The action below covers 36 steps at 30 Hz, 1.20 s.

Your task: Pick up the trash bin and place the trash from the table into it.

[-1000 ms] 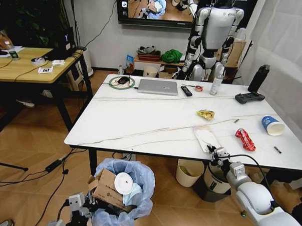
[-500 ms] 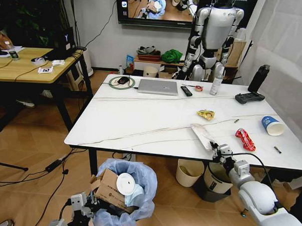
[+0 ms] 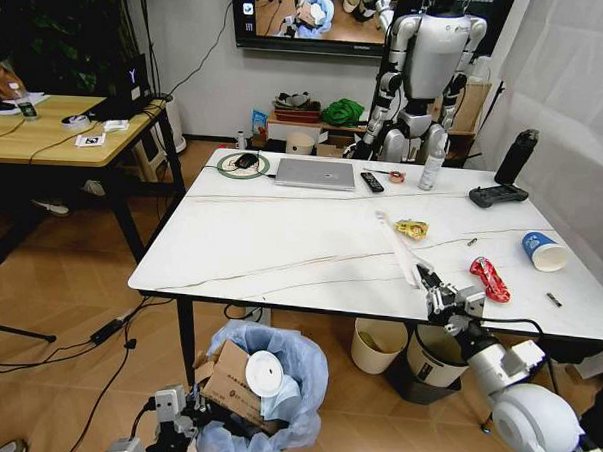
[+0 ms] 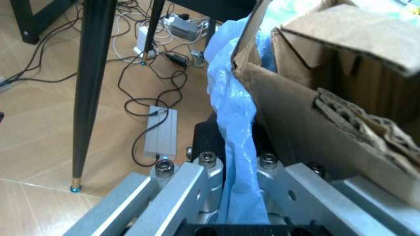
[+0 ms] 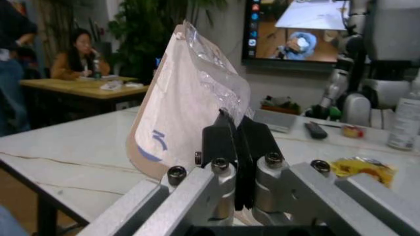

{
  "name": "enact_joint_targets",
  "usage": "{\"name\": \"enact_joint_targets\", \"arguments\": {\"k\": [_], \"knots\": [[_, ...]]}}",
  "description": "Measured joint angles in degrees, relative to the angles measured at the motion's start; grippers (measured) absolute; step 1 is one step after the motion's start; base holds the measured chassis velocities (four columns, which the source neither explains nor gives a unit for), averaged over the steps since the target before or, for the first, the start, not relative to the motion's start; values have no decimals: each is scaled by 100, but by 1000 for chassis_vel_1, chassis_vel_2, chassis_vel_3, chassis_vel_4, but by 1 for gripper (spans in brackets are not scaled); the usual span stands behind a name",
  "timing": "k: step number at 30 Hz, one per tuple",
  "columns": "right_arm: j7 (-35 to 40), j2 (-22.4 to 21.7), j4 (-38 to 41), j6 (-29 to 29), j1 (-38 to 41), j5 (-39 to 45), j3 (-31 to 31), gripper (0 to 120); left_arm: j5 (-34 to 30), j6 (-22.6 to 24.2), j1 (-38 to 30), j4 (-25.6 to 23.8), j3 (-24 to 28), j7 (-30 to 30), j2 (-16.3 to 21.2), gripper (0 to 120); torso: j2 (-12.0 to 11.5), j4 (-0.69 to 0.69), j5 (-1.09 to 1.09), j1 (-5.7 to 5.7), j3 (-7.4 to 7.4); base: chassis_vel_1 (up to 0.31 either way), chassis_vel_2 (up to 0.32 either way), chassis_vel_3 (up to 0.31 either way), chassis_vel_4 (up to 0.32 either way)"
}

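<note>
Low on the left, below the front edge of the large white dark-veined table [image 3: 281, 245], the left gripper [image 3: 178, 421] is clamped on the crinkled translucent blue bag of the small round trash bin [image 3: 295, 371], the plastic pinched between its closed fingers [image 4: 196, 169] in the left wrist view. The bin hangs off the wooden floor in front of the table's front left leg, stuffed with torn brown cardboard [image 3: 233, 381] and a round white lid [image 3: 264, 370]. On the tabletop, near the far edge, lie a silver laptop [image 3: 316, 174] and a black remote [image 3: 373, 181]. Toward the front right, the right gripper [image 3: 436, 292] holds a clear flat plastic pack [image 3: 396, 245] with a pale paper backing, tilted up off the tabletop; the right wrist view shows its black fingers [image 5: 223, 142] closed tightly on the pack's lower edge. Just beyond the pack lies a crumpled yellow wrapper [image 3: 411, 229], and to the right of the gripper a crushed red can [image 3: 489, 277] rests near the front edge. A blue-and-white paper cup [image 3: 545, 251] lies on its side close to the right edge.
</note>
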Motion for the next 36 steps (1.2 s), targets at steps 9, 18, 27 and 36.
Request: {"name": "enact_joint_targets", "arguments": {"k": [9,18,27,36], "knots": [[-489,-105,701,189,-421,329,-331,0,22,28,4,-68,14,-5,-18,0,0,0,0,0,0,0,0,0,0],[-584,-477,1052,254,-737,302,-1566,0,47,70,11,-57,-8,-36,-109,0,0,0,0,0,0,0,0,0,0],[-443,-673,1220,120,-551,392,-2430,0,218,72,70,-86,-15,-25,-351,0,0,0,-1,0,0,0,0,0,0],[39,-603,968,-33,164,404,-3329,0,365,56,161,-212,-10,9,-560,0,0,1,1,0,1,0,0,0,0]]}}
